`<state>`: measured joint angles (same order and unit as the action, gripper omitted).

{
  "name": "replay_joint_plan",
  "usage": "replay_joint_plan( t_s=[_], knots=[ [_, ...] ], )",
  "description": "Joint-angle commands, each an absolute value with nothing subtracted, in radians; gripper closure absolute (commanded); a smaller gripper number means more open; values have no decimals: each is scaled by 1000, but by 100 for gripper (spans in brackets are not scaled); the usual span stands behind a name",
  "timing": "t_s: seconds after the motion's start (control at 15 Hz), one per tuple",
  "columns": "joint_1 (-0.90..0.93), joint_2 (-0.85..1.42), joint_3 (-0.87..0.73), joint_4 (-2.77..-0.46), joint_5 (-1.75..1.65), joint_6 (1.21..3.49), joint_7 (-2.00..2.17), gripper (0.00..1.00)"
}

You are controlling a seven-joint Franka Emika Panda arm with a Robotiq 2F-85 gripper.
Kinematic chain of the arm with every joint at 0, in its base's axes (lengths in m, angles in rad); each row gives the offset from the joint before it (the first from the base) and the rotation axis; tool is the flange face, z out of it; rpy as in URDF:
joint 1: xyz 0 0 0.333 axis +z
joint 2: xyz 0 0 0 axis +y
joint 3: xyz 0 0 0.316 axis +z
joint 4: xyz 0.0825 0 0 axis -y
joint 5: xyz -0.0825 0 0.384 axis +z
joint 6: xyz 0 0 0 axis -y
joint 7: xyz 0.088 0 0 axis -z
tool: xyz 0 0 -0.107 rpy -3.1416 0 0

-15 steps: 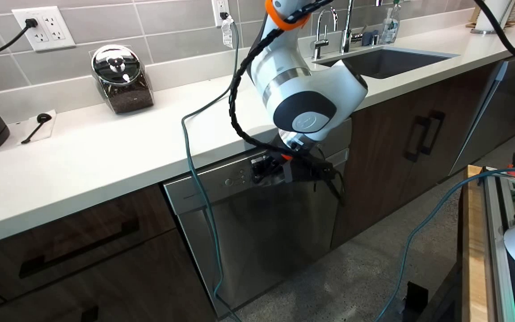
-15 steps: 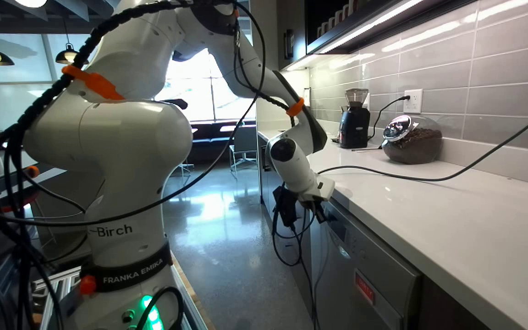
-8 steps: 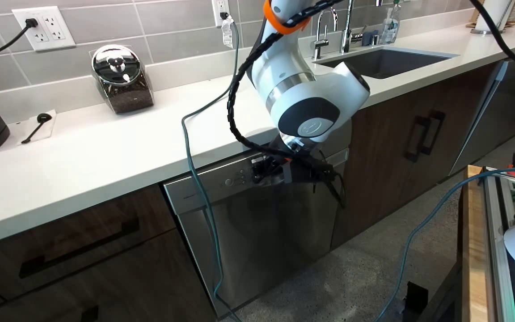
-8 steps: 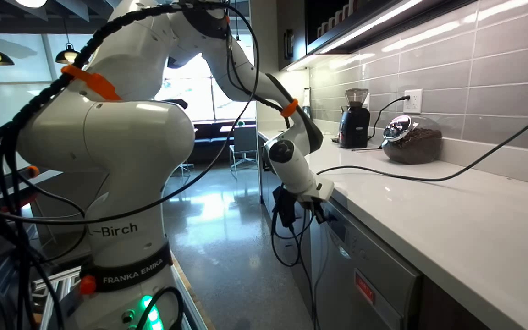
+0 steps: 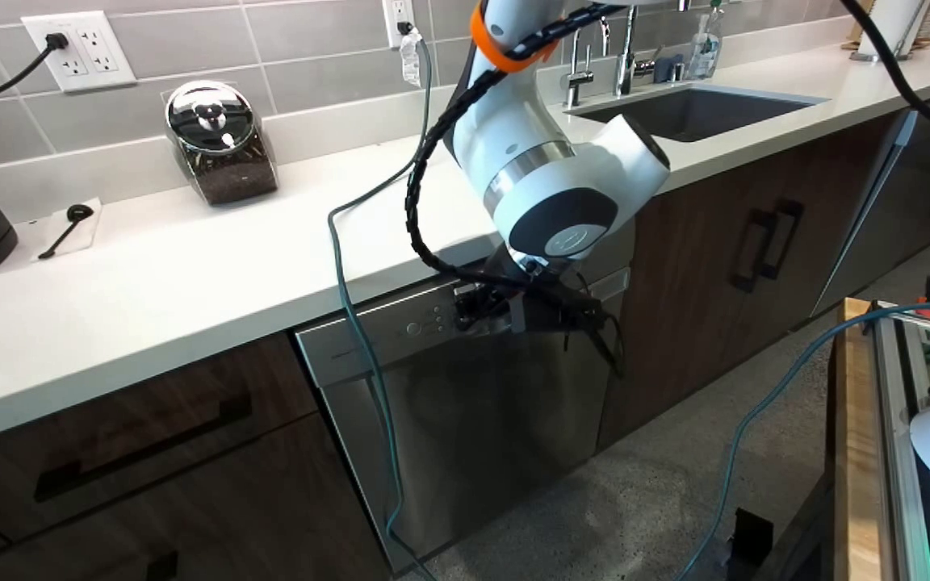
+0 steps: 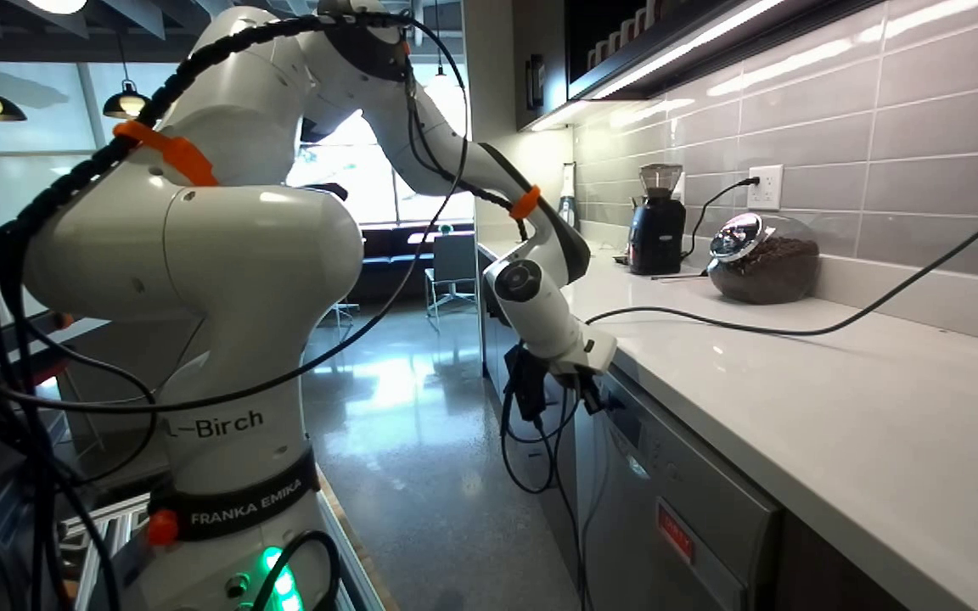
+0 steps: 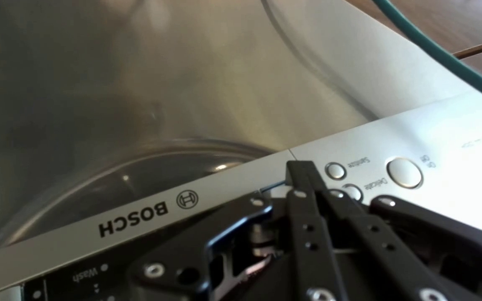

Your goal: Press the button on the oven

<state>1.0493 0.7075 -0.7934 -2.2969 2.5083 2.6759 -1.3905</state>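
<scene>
Gripper (image 7: 306, 172) closed, fingers together, tips just beside Sanitize button (image 7: 335, 171), contact unclear, On/Off button (image 7: 404, 172) farther along dishwasher (image 5: 473, 436), countertop (image 6: 795, 399) edge just above, teal cable (image 7: 433, 51) well apart from tips, floor (image 6: 455, 509) running along dishwasher front.

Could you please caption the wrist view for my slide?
Closed jaws before a Bosch control panel, partly hiding the Delicate button, with the Sanitize button in plain view.

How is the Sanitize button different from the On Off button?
The Sanitize button is small, while the On Off button is bigger. In the wrist view, the Sanitize button appears nearer the tool, and the On Off button farther away. Both are round and silvery, on the same panel.
</scene>
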Motion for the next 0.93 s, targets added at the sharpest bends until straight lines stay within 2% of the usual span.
replay_joint_plan(
  t_s=[0.0, 0.87],
  knots=[
    [1093, 773, -880, -2266, 2508, 2618, -1337, 100],
    [1106, 770, -850, -2300, 2508, 2638, -1400, 100]
  ],
)
